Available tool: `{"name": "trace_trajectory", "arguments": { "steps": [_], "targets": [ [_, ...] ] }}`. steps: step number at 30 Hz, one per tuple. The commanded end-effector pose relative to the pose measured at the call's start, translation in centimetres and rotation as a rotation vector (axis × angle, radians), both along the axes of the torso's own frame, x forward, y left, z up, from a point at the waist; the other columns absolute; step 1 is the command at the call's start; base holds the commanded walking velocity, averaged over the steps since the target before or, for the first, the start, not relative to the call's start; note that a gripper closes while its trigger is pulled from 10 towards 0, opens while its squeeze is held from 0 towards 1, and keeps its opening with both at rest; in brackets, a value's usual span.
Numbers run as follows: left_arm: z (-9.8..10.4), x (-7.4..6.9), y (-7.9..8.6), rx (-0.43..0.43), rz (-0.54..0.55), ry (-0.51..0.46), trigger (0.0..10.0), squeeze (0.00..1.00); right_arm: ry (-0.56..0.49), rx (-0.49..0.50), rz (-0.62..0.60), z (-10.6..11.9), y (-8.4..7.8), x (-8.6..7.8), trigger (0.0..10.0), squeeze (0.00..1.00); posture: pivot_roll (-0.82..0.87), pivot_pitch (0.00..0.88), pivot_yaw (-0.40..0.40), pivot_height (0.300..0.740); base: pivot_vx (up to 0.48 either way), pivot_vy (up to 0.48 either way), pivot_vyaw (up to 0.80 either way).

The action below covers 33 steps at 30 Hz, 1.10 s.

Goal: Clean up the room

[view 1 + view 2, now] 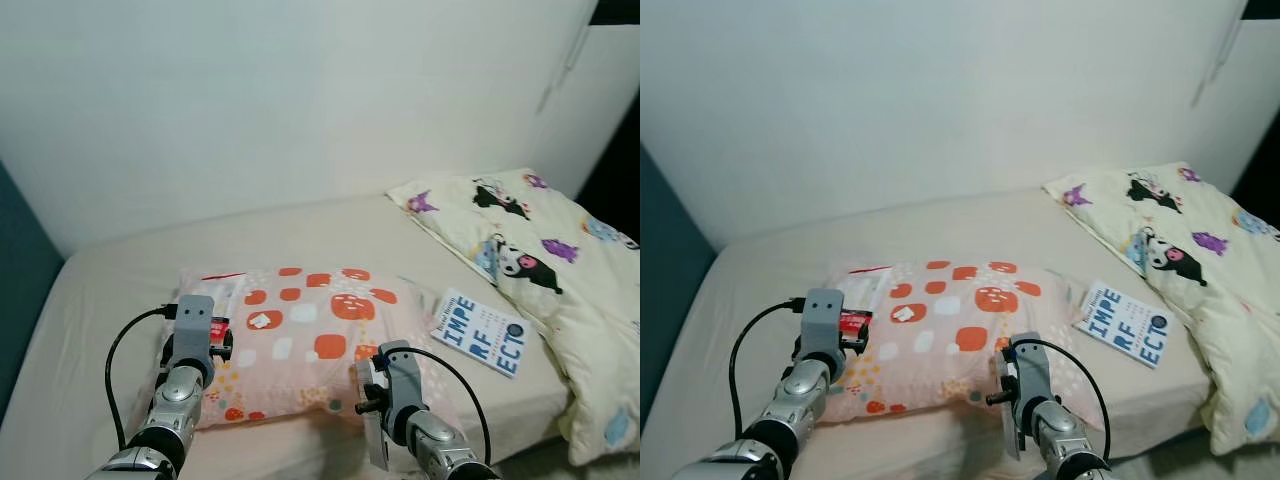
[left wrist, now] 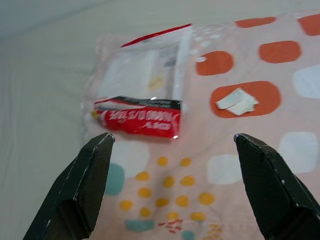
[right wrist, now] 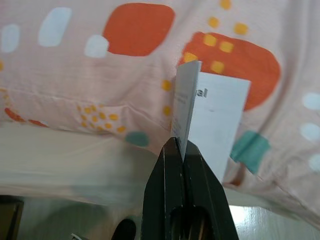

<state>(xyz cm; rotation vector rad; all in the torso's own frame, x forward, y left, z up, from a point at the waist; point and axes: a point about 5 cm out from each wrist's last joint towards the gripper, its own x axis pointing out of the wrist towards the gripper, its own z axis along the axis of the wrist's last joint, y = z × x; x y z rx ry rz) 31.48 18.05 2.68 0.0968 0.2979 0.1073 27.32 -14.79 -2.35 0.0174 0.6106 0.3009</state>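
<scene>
We face a bed point(image 1: 120, 300) with a beige sheet that runs from a white wall point(image 1: 250, 100) toward us. On the robot's right, a cream duvet point(image 1: 560, 260) printed with cartoon figures covers the bed's far right portion. A pink pillow point(image 1: 300, 340) with orange, white and teal patches lies on the sheet directly in front of us, well apart from the duvet. Between the pillow and the duvet a book point(image 1: 480, 332) with large blue lettering on a white cover lies flat on the sheet, just beside the pillow's right end.

On the pillow's left end lies a clear plastic bag point(image 2: 145, 85) with a red top edge; it holds pale contents and a red packet point(image 2: 139, 118) with white print. Near it, on an orange patch, rests a small scrap of white paper point(image 2: 237, 101).

We see the left gripper point(image 2: 172, 165) above the pillow's left end, its jaws spread wide and released, the red packet just beyond the fingertips point(image 2: 102, 145). The right gripper point(image 3: 181, 150) sits at the pillow's near right edge, jaws clenched on a folded white paper card point(image 3: 210, 122) that stands upright between them, bearing faint dark print.
</scene>
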Motion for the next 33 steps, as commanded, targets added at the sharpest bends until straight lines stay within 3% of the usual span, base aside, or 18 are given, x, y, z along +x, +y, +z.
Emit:
{"name": "trace_trajectory", "arguments": {
  "steps": [1, 6, 9, 33],
  "targets": [
    [-0.3, -0.15, -0.37, -0.003, -0.013, 0.018, 10.0, 0.0, 0.002, 0.002, -0.006, 0.01, 0.06, 0.04, 10.0, 0.0, -0.03, 0.012, -0.021, 0.74, 0.0, 0.0, 0.0],
    [-0.4, -0.14, -0.88, 0.01, -0.062, 0.031, 10.0, 0.0, 0.001, 0.003, -0.006, 0.03, 0.09, 0.07, 10.0, 0.0, -0.03, 0.013, -0.021, 0.74, 0.0, -0.259, 0.0],
    [-0.38, -0.19, -0.85, -0.009, -0.038, 0.019, 10.0, 0.0, 0.0, 0.004, -0.007, 0.04, 0.1, 0.07, 10.0, 0.0, -0.03, 0.012, -0.021, 0.74, 0.0, -0.367, 0.0],
    [-0.48, -0.24, -1.16, -0.04, -0.036, 0.02, 10.0, 0.0, 0.014, 0.005, 0.015, -0.22, 0.42, -0.23, 10.0, 0.0, -0.02, 0.0, -0.025, 0.74, 0.0, 0.0, 0.0]
  ]
}}
